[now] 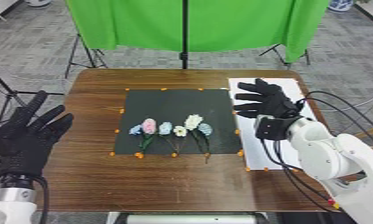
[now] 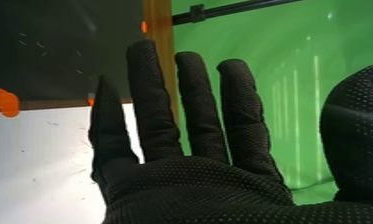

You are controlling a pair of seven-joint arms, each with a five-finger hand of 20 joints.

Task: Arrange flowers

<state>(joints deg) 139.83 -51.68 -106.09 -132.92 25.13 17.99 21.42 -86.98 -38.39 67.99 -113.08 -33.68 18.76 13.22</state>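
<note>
Flowers [image 1: 193, 121], one group in white, pink and blue, laid side by side with stems toward the robot, on a dark mat [image 1: 169, 102] upon the brown desk [image 1: 178, 185]. Right hand [image 1: 269, 105], black-gloved, over the white sheet [image 1: 256, 150] beside the mat, fingers extended, spread and empty. Left hand [image 1: 25, 142], likewise gloved, at the desk's left edge, fingers extended, empty.

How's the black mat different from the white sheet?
The black mat looks wider than it is deep, but the white sheet is long and narrow. Flowers lie on the black mat, while the right hand is over the white sheet. Both lie on the brown table with orange dots at their edges.
</note>
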